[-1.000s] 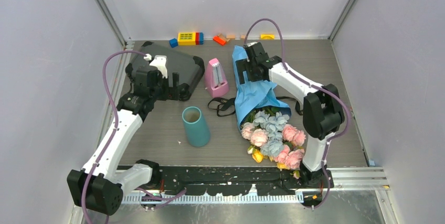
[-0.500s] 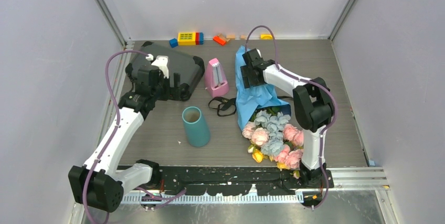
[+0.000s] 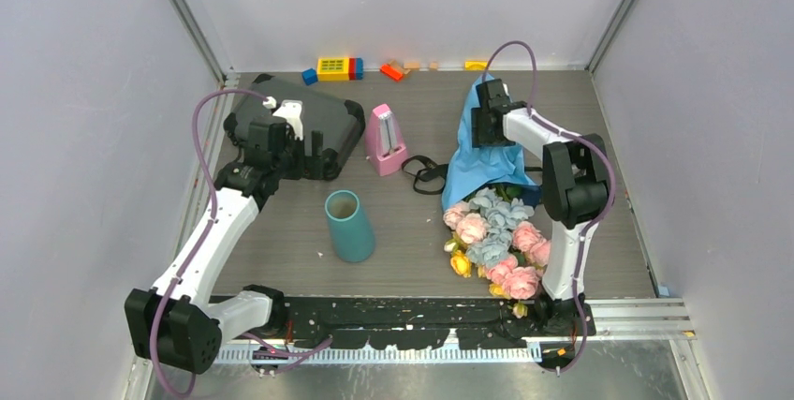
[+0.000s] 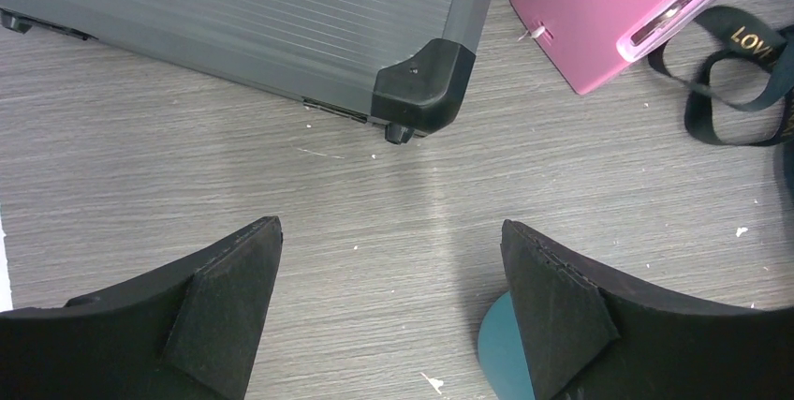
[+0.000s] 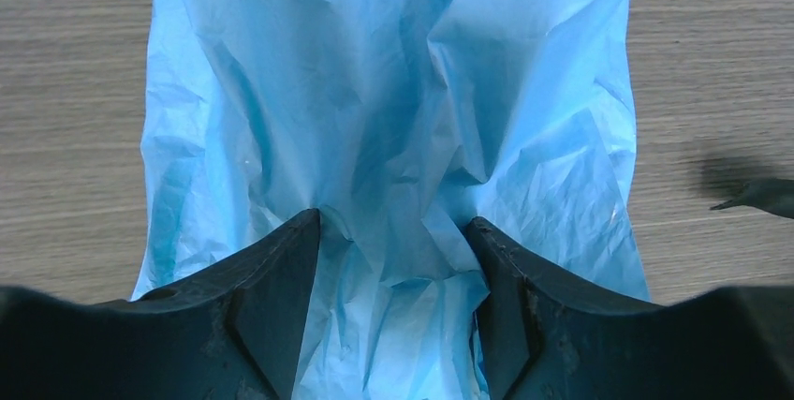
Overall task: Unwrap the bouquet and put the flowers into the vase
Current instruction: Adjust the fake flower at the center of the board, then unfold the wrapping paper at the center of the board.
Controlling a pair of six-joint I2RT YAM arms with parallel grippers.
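Blue crinkled paper wrap (image 3: 482,161): lies on the grey desk (image 3: 281,231), right of centre; best pulled low and steadily away from the blooms.
Pink, pale-blue and yellow artificial flowers (image 3: 492,241): at the wrap's near end, well apart from the teal tapered vase (image 3: 348,225).
Right end effector (image 5: 393,222): straddles a bunched fold of the wrap; I cannot tell whether it is clamped.
Left end effector (image 4: 391,231): released and empty; it could pin the stems.
Change: the wrap and flowers lie further right than a second ago.

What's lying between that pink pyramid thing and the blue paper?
A loose black ribbon lies there, in loops, between the pink metronome and the blue wrap. The top view shows it best.
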